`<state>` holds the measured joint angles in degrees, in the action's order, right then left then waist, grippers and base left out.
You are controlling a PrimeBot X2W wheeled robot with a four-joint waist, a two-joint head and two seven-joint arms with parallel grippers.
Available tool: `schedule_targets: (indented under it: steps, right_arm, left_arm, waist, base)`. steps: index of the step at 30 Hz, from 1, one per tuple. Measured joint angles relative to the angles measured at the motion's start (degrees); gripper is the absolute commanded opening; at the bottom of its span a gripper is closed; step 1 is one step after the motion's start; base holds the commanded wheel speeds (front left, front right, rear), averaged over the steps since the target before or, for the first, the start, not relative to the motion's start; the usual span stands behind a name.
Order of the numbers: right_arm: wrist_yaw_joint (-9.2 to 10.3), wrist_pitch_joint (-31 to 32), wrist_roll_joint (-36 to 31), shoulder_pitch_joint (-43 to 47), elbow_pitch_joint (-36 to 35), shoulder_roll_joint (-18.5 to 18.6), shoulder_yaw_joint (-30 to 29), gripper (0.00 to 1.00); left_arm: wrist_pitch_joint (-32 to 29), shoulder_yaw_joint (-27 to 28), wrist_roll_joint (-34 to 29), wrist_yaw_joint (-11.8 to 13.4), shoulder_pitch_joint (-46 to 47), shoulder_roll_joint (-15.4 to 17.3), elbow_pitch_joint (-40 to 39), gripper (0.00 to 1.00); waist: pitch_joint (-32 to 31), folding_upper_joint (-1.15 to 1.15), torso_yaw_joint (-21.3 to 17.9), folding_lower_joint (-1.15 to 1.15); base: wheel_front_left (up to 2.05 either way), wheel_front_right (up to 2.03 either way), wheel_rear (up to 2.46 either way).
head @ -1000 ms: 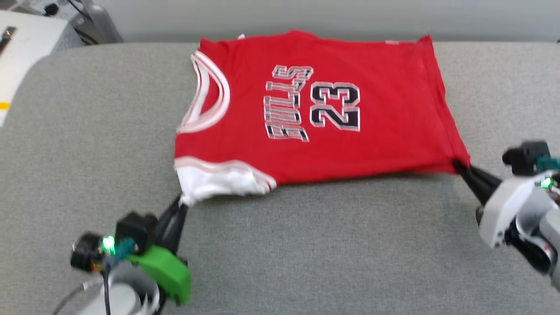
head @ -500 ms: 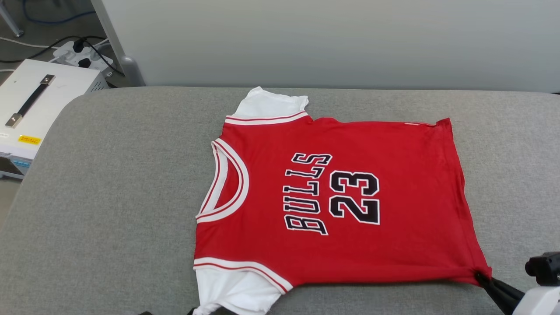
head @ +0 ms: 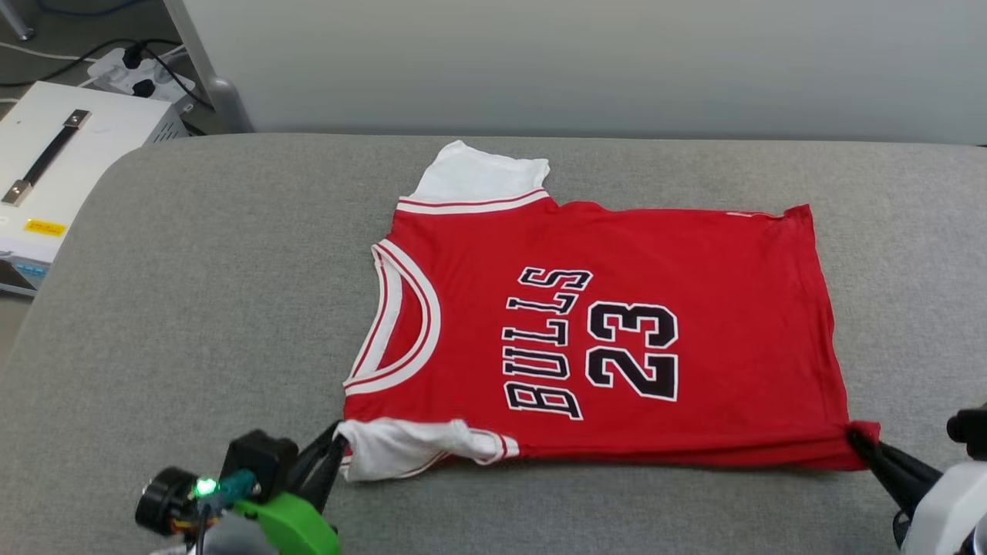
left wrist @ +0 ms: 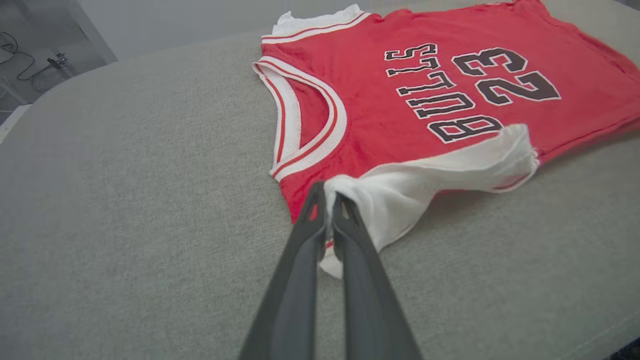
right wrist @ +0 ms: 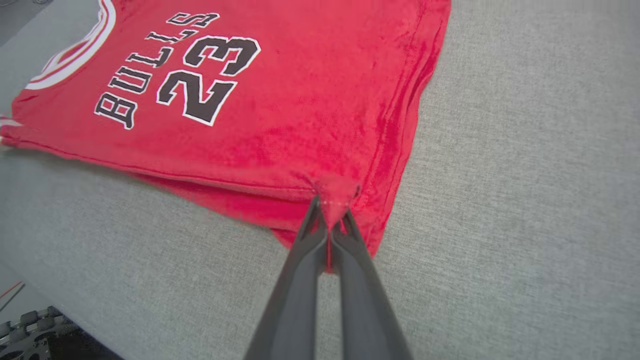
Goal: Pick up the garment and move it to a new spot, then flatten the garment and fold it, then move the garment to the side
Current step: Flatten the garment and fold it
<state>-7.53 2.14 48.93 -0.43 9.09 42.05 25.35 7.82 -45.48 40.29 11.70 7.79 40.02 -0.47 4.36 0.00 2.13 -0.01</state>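
The garment point(head: 678, 262), a red jersey T-shirt printed "BULLS 23", lies face up on the grey padded table point(head: 193, 293), collar to the left. My left gripper point(head: 338, 441) is shut on its near white sleeve point(left wrist: 425, 175), which is lifted and folded over the red body point(left wrist: 360, 85). At the near right corner my right gripper point(head: 854, 437) is shut on the red hem point(right wrist: 335, 192), raising the near edge point(right wrist: 240, 200) off the table. The far white sleeve point(head: 478, 176) lies flat.
A white box with a black handle point(head: 54, 146) stands on the floor past the table's left edge, by a power strip point(head: 127, 65) with cables. A pale wall point(head: 586, 62) runs behind the table. Bare grey surface lies left of the garment.
The head camera tilted up, then settled. Both grippers kept their grip and brought the near sleeve and near hem inward over the garment's body.
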Motion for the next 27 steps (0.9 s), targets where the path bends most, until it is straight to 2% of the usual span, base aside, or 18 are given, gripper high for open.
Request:
schedule_targets:
  steps: [7, 12, 19, 27]
  right_arm:
    - [0.00, 3.86, -3.07, -6.49, -2.43, -2.66, -5.25, 0.00]
    - [0.00, 6.70, -3.99, -10.48, -1.47, -4.17, -7.04, 0.00]
    - [0.00, 8.38, -4.68, -17.29, 2.09, -6.06, -5.89, 0.00]
    - [0.00, 8.02, -5.83, -22.26, 8.81, -7.59, -1.49, 0.00]
  left_arm:
    - [-2.43, 0.22, -3.01, -6.04, 14.20, -1.38, 6.16, 0.00]
    - [-2.33, 0.29, -3.65, -9.59, 22.11, -3.86, 13.32, 0.00]
    - [-1.34, -0.25, -5.15, -13.52, 29.30, -6.97, 24.31, 0.00]
    - [1.01, -2.07, -5.11, -16.60, 31.70, -11.06, 36.50, 0.00]
  waist:
    - [3.96, 0.00, -0.89, 0.00]
    - [7.64, 0.00, -1.72, 0.00]
    - [12.99, 0.00, -2.90, 0.00]
    - [17.40, 0.00, -4.13, 0.01]
  base:
    - [0.00, 0.00, 0.00]
    - [0.00, 0.00, 0.00]
    - [0.00, 0.00, 0.00]
    - [0.00, 0.00, 0.00]
